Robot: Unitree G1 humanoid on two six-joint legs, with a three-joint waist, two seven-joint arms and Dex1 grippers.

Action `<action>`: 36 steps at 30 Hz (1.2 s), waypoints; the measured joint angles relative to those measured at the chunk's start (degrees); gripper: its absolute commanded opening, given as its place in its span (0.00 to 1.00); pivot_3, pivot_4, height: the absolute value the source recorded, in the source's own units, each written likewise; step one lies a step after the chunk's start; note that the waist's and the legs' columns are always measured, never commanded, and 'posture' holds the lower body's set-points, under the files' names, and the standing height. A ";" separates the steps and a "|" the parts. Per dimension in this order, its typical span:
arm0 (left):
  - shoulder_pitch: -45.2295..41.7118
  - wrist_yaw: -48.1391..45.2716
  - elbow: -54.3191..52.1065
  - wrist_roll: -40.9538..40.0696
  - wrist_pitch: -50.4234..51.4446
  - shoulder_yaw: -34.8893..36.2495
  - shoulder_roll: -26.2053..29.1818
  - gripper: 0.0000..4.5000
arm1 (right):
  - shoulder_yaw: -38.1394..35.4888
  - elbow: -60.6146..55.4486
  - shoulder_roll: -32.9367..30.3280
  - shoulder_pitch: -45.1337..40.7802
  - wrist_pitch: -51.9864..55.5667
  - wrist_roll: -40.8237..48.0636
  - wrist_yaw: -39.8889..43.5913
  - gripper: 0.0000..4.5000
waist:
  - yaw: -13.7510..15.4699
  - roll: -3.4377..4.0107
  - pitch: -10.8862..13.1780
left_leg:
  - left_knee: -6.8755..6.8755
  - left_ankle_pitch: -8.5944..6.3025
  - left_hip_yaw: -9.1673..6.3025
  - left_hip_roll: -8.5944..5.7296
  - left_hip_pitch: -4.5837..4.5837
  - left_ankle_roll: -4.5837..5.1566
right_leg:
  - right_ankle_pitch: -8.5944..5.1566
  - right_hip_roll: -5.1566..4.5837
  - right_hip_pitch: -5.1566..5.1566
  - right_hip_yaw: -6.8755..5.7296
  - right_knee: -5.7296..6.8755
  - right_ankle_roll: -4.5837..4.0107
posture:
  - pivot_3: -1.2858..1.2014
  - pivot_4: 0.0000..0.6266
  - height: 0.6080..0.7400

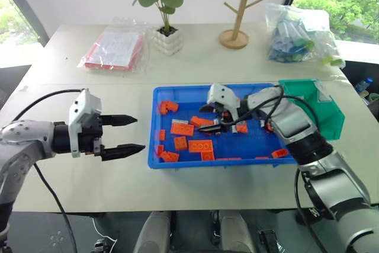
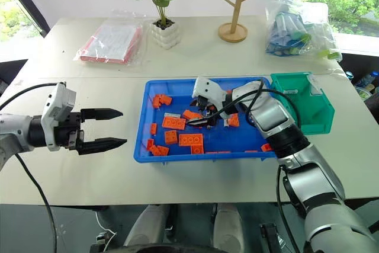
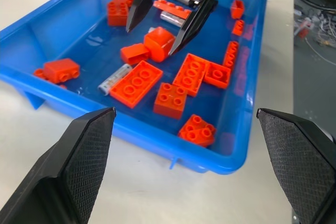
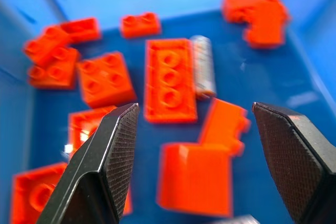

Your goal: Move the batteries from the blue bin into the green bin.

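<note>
With our right gripper (image 1: 212, 119) spread empty over the blue bin (image 1: 155, 140) and our left gripper (image 1: 131, 134) wide open at its nine o'clock, we judge the battery (image 4: 203, 65) beside the long brick (image 4: 169, 80) small, rigid, slick, best pinched mid-barrel.

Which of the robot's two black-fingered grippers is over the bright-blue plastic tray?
The right gripper: it hangs open inside the bright-blue plastic tray, above the orange bricks. The left gripper, also open, is beside the tray, over the white table.
</note>
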 measured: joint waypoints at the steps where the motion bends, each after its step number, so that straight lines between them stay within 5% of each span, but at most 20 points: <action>1: -0.13 -0.03 0.00 -0.05 0.00 -0.03 0.13 1.00 | 0.28 0.00 0.45 0.31 0.06 -0.31 0.01 0.78 | -0.02 0.00 0.00 | 0.00 0.00 0.01 0.00 0.00 0.00 | 0.00 0.00 0.00 0.00 0.00 0.00 | 0.52 0.24 0.64; 23: -4.99 -0.14 2.83 0.61 -1.94 -2.02 -0.59 1.00 | 4.16 0.63 5.13 -0.60 -1.94 -8.35 0.79 0.78 | -1.07 0.00 -0.01 | -0.07 0.04 0.02 -0.02 0.38 -0.05 | 0.05 0.01 0.29 0.00 0.05 -0.09 | 0.52 0.24 0.64; 36: -6.94 0.14 4.64 1.91 -3.13 -3.61 -2.02 1.00 | 3.56 0.82 6.44 -0.90 9.16 -7.48 1.71 0.78 | -1.04 -0.01 -0.02 | -0.09 0.04 0.01 -0.03 0.39 -0.06 | 0.05 0.00 0.28 0.02 0.06 -0.09 | 0.52 0.24 0.64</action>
